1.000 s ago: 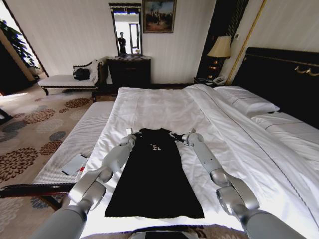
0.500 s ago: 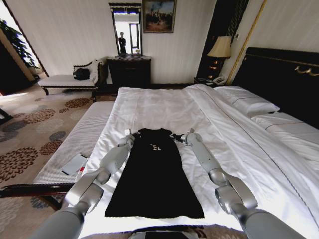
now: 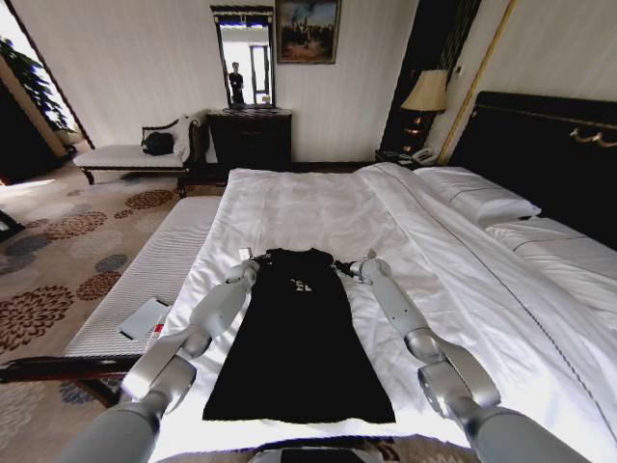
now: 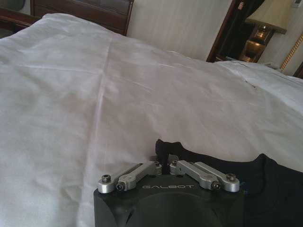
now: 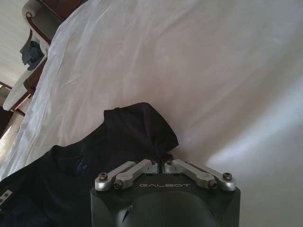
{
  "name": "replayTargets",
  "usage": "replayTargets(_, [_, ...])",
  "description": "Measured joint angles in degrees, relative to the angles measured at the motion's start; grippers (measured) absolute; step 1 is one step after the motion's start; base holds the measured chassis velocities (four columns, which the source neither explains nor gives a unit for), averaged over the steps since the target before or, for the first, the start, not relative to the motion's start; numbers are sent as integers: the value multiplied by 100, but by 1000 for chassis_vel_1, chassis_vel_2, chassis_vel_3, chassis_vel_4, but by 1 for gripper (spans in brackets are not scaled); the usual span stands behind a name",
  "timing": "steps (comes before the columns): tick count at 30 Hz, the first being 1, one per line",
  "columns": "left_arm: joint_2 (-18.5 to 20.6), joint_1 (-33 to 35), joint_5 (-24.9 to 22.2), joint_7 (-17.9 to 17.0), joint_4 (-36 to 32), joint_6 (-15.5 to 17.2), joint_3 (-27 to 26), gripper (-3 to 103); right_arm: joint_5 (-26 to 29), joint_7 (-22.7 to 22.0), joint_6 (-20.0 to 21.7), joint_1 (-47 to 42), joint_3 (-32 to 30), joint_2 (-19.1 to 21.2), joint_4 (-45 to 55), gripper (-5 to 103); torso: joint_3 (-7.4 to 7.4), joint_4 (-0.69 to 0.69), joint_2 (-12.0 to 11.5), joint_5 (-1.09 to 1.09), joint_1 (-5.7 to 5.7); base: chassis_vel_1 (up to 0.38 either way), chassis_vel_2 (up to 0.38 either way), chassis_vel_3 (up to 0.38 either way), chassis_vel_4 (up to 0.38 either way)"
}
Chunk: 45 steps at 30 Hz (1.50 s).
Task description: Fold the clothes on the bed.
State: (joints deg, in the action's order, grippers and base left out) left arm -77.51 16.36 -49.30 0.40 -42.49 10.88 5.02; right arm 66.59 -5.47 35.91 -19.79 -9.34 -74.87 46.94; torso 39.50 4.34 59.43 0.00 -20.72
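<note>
The clothes (image 3: 299,338), one long black garment with small white lettering at the chest, lie flat and lengthwise on the white bed (image 3: 308,207). Both arms reach along its sides to the far end. My left gripper (image 3: 251,262) is shut on the far left corner of the garment; in the left wrist view that gripper (image 4: 164,161) pinches the black fabric (image 4: 208,158) at its edge. My right gripper (image 3: 344,265) is shut on the far right corner. In the right wrist view that gripper (image 5: 160,160) holds the cloth (image 5: 137,127) bunched up into a small peak.
Left of the bed runs a white cushioned bench (image 3: 145,275) with a flat booklet (image 3: 145,316) on it. Pillows (image 3: 477,193) and the dark headboard (image 3: 549,145) lie on the right. A dresser (image 3: 251,135), a lamp (image 3: 426,92) and a chaise (image 3: 125,154) stand along the far wall.
My right gripper has closed at the garment's far right corner, and the left one has risen slightly. The garment's body lies as before.
</note>
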Motion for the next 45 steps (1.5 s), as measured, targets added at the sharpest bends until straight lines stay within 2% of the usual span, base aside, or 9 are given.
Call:
replayTargets(7, [107,-139,-125,0,-60,0,14,2,-148,175,-506,101,221,117,297,1,0,-2,0,0,0,0,0,0,0])
replayTargets(15, [103,-475,-255,0,52,-6,-38,2,-173,211,-692,410,390,172,433,1,0,0,0,0,0,0,0,0,0])
replayTargets(17, [57,-655,-285,0,195,-12,-60,2,-187,211,-744,537,431,188,406,1,0,-3,0,0,0,0,0,0,0])
replayTargets(26, [-323,-1710,-312,0,1185,-117,81,2,-237,306,-950,987,620,200,17,1,0,2,0,2,-1,0,0,0,0])
replayTargets(36, [-531,-2290,-307,0,1682,-191,302,2,-416,554,-1172,1459,809,88,-629,1,0,-2,0,0,0,0,0,0,0])
replayTargets(45, [-582,-2456,-291,1,1618,-197,420,2,-508,686,-1280,1713,976,151,-755,1,-1,2,0,0,0,0,0,0,0])
